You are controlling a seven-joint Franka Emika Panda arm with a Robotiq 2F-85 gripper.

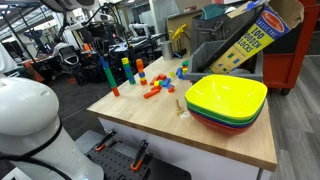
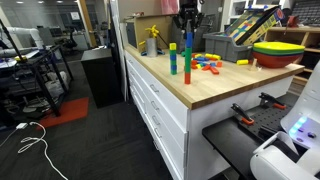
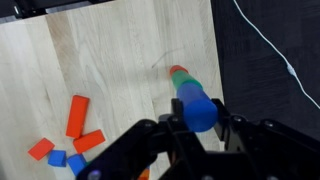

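you have three towers of stacked coloured wooden blocks [image 2: 187,60], one stack of bright plastic bowls [image 1: 225,100] and one yellow cardboard blocks box [image 1: 250,35]. in the wrist view you count three flat red wooden blocks [image 3: 77,115] and two small blue blocks [image 3: 77,162].

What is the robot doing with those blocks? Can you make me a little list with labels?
gripper: right above the tall tower, jaws on either side of its blue top block in the wrist view; they are closed on it
tall tower: upright; blue on top, green under it, red lower down
shorter towers: upright, beside the tall one
loose blocks: red and blue, lying flat near the towers
bowls: stacked, yellow one on top
table: light wood
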